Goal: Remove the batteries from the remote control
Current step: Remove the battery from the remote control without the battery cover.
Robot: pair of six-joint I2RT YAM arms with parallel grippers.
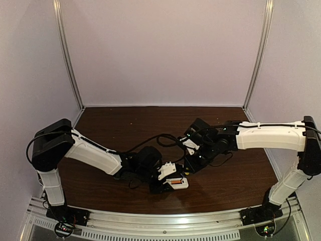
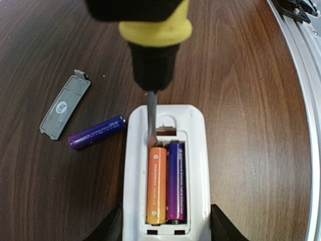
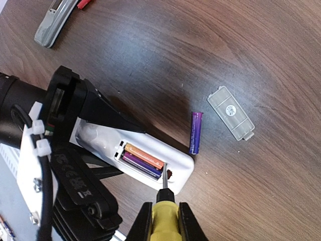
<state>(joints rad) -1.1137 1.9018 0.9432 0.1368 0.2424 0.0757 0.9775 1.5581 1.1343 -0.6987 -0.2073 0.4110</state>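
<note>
My left gripper [image 2: 165, 226] is shut on a white remote control [image 2: 198, 165], its battery bay open and facing up. An orange battery [image 2: 156, 185] and a purple battery [image 2: 175, 182] lie side by side in the bay. My right gripper [image 3: 165, 221] is shut on a yellow-handled screwdriver [image 3: 164, 216]; its blade tip [image 2: 150, 131] sits at the far end of the orange battery. A second purple battery [image 2: 96, 132] lies loose on the table left of the remote; it also shows in the right wrist view [image 3: 196, 132]. The remote shows in the top view [image 1: 175, 183].
The grey cover plate [image 2: 65, 104] lies on the table beyond the loose battery, also in the right wrist view [image 3: 230, 112]. A second grey remote [image 3: 54, 20] with a red object [image 3: 83, 4] beside it lies farther off. A metal rail [image 2: 301, 75] runs along the table edge.
</note>
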